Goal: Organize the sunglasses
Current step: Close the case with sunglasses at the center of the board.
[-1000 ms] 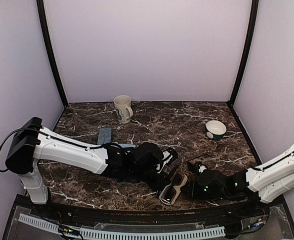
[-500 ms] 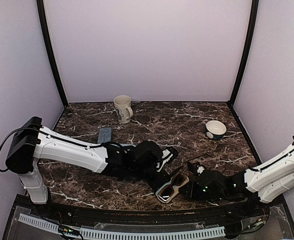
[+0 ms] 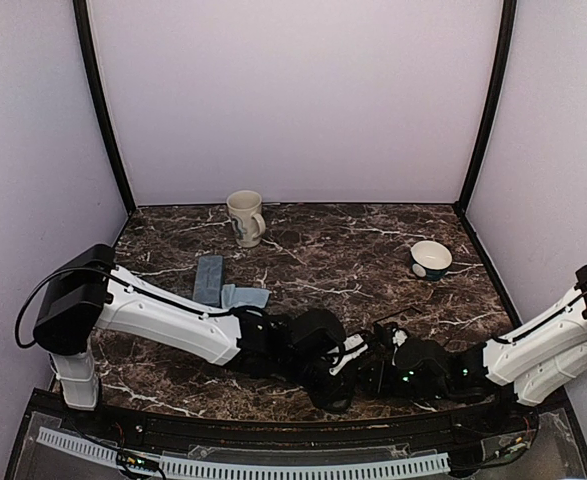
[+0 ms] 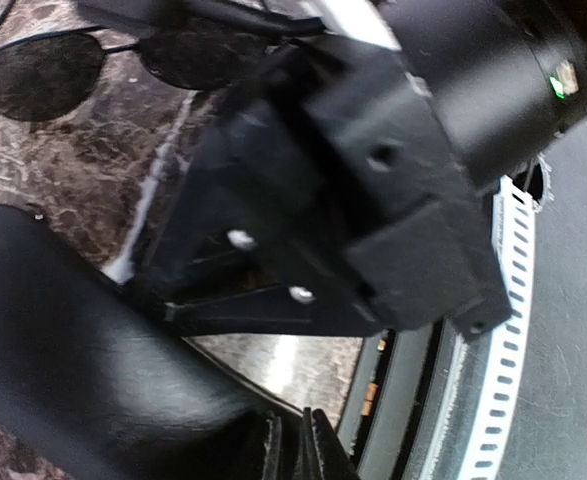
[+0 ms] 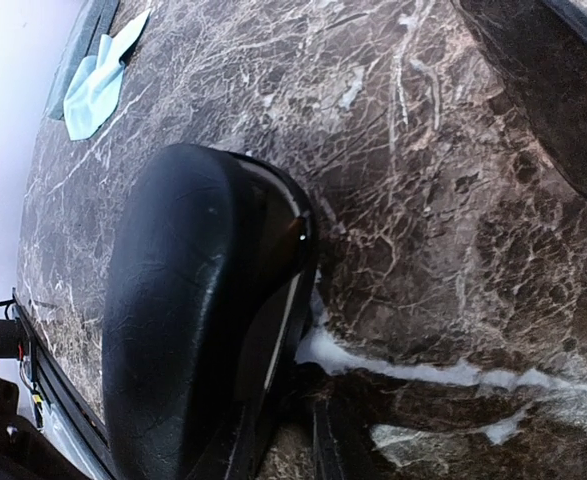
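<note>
Reaching low, close together — left end effector, right end effector: grip unclear.

The worktop looks like polished dark marble. The black case is smooth and semi-gloss. The sunglasses have thin wire frames.

A dark brown, marble-patterned counter with white veins carries the scene. Behind the counter rises a plain, pale lilac back wall. A left wall and a right wall of the same colour close in the counter's sides. Black corner posts stand at the counter's two far corners and lean outward toward the top. Along the counter's near edge runs a white slotted strip. The light is soft and even, and the walls are brightest above the counter's far edge.
</note>
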`<state>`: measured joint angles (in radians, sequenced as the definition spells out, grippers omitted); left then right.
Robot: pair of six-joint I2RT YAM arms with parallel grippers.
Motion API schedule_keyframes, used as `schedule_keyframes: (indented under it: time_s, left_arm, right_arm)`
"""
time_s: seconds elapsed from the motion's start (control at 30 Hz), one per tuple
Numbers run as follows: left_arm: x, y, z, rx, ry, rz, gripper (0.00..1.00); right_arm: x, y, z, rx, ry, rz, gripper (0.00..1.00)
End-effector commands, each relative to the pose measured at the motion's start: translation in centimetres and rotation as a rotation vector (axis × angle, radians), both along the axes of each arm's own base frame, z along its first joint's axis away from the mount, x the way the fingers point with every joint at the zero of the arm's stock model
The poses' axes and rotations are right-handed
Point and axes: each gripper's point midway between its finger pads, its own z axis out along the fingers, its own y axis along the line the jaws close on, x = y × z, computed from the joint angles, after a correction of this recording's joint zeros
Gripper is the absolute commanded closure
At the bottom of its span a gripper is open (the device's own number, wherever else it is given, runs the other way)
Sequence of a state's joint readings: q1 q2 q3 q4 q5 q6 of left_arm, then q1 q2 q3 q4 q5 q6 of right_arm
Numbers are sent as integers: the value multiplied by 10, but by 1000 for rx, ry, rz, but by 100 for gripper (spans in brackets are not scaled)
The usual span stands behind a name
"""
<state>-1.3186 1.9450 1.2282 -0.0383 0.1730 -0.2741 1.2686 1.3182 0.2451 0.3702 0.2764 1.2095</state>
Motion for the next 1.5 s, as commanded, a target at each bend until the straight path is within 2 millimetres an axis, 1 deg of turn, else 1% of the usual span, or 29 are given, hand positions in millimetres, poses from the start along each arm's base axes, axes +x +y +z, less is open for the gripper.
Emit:
schedule_keyframes:
  time_s: [0.0, 0.07, 0.1, 0.2, 0.3, 0.43, 0.5, 0.6, 0.7, 0.8, 0.83, 0.93, 1.03, 1.13, 1.23, 1.3, 1.47]
  left_arm:
    - [-8, 24, -31, 137, 27, -15, 92]
    - [-7, 24, -29, 139, 23, -11, 92]
    - [-7, 23, -27, 136, 22, -9, 92]
    - [-4, 22, -21, 124, 12, 0, 93]
    - [0, 21, -11, 109, -10, 13, 92]
    - [7, 18, 9, 58, -48, 33, 92]
    - [9, 15, 17, 37, -61, 37, 91]
    - [12, 12, 21, 29, -72, 41, 91]
    - [12, 9, 22, 21, -72, 41, 90]
    - [12, 8, 22, 19, -67, 45, 87]
    - [12, 8, 23, 16, -66, 47, 85]
    - [15, 5, 27, 2, -66, 68, 71]
    - [19, 0, 29, -11, -73, 84, 65]
    - [25, -4, 26, -1, -96, 102, 64]
    - [34, -3, 24, 30, -129, 132, 64]
    - [35, -1, 20, 47, -132, 140, 63]
    - [34, -1, 2, 77, -117, 138, 61]
  right_arm:
    - [0, -8, -6, -21, -6, 2, 78]
    - [-1, -9, -6, -25, -4, 2, 78]
    - [-6, -7, -6, -41, -16, 59, 80]
    - [-6, -11, -2, -65, -25, 67, 79]
    - [-6, -21, 3, -109, -30, 61, 78]
    - [-5, -33, 15, -148, -44, 53, 75]
    - [-6, -36, 18, -156, -47, 56, 72]
    - [-7, -36, 17, -153, -37, 64, 71]
    - [-10, -33, 12, -157, -22, 76, 71]
    - [-11, -32, 9, -155, -11, 85, 71]
    - [-12, -32, 8, -153, -7, 89, 71]
    - [-14, -32, 7, -140, -1, 89, 71]
    - [-14, -31, 8, -111, 3, 80, 71]
    - [-13, -31, 10, -80, 8, 61, 71]
    - [-11, -36, 10, -66, 11, 24, 70]
    - [-10, -39, 11, -41, 18, -8, 69]
    - [-8, -38, 14, 24, 35, -46, 67]
